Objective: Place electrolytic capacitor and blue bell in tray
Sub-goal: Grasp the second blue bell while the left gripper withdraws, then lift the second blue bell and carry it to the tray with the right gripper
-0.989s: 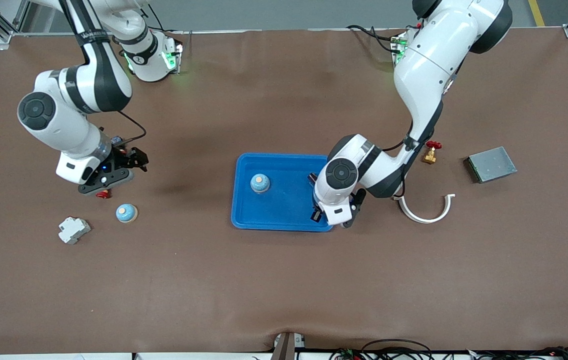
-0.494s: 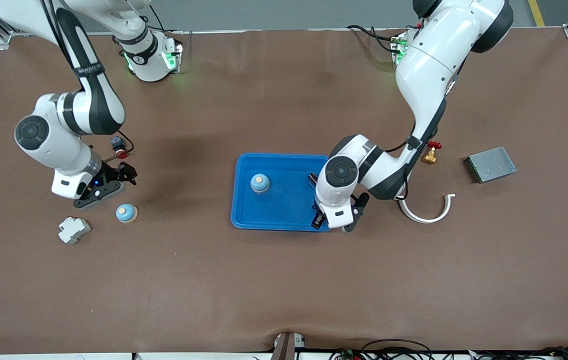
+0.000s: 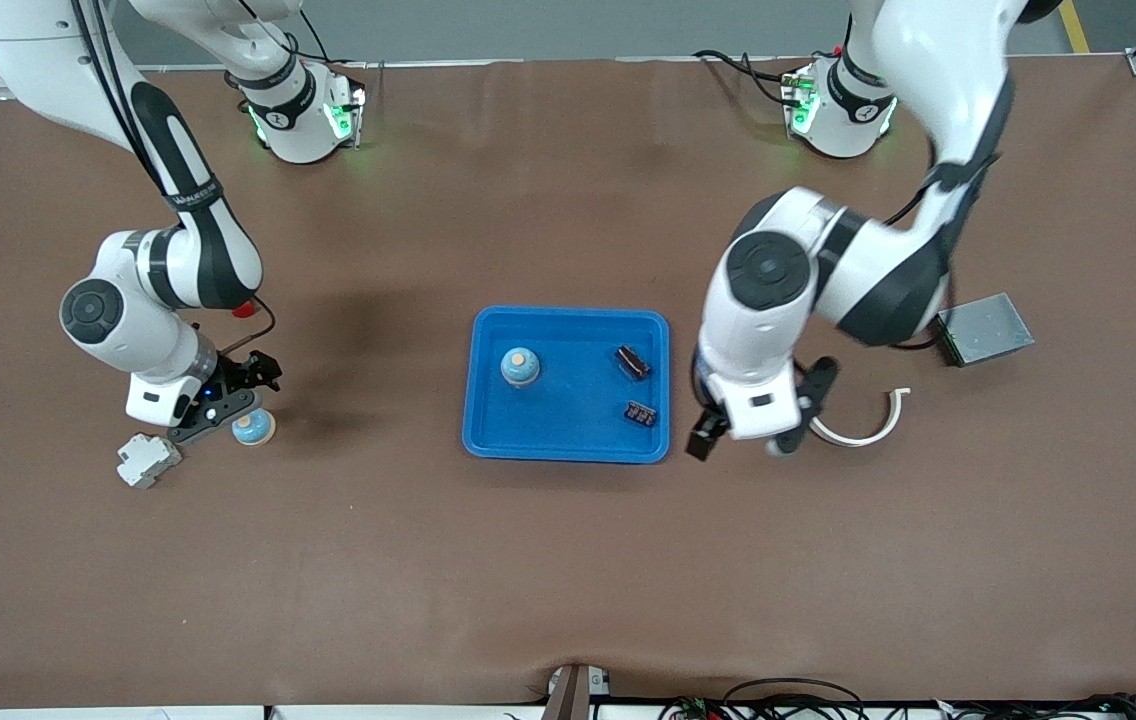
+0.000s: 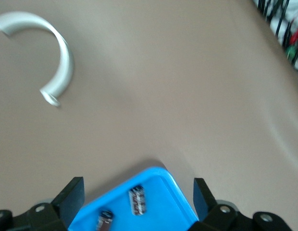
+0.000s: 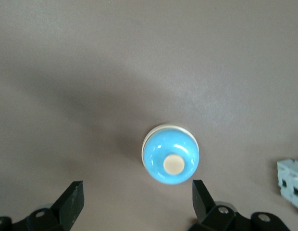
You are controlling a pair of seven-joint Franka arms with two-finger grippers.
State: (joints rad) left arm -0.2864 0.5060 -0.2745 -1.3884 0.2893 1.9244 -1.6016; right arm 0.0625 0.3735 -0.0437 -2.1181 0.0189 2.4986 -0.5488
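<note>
Tray (image 3: 568, 450) mid-frame already holds two capacitors (image 3: 632, 361) and a bell (image 3: 520, 366). Your left gripper (image 3: 750, 440) hangs spread off its edge; your right gripper (image 3: 228, 398), also spread, hovers over the second blue bell (image 3: 255, 430) at lower left, which you've yet to grab.

No legible text, label or number is made out. Faint pale markings are seen on two dark capacitors (image 3: 633, 362) in the tray (image 3: 488, 440); unreadable.
</note>
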